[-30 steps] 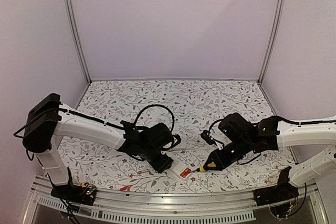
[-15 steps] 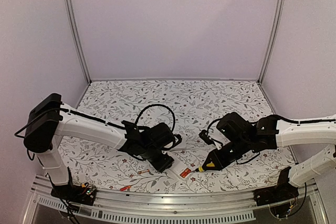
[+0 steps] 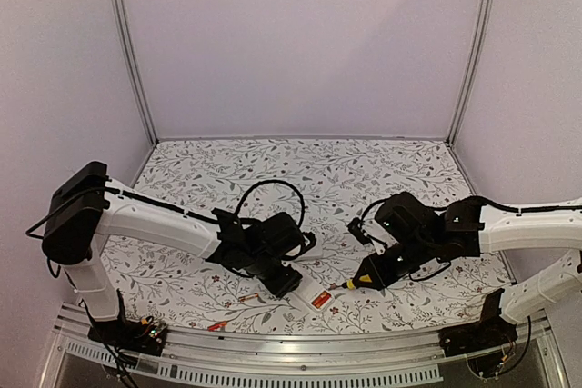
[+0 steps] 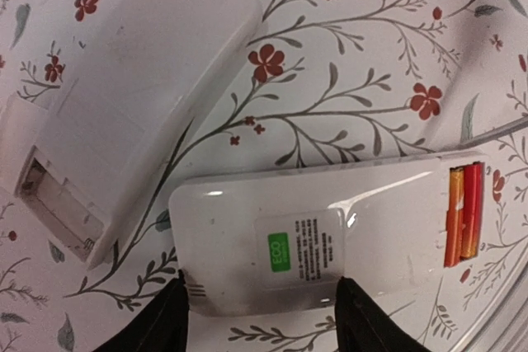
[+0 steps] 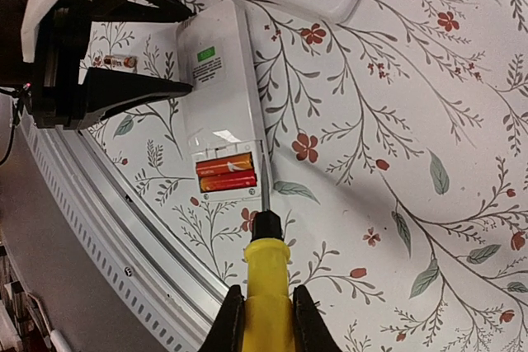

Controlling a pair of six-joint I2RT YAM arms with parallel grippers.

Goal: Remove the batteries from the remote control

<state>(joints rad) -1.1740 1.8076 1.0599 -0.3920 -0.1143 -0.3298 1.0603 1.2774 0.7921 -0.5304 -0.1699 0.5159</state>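
While the left gripper (image 4: 260, 323) grips the remote (image 4: 330, 237), the right gripper (image 5: 264, 319), clamping the screwdriver (image 5: 266, 274), has edged toward 12 o'clock, ready to pry the batteries (image 5: 224, 177) seated inside.

The left arm reaches forward and inward, its wrist bent low over the desk, and the left pincer (image 4: 260, 319) stands partly spread. The right arm folds in from the right, its right pincer (image 5: 264, 311) clamped tight and angled downward.
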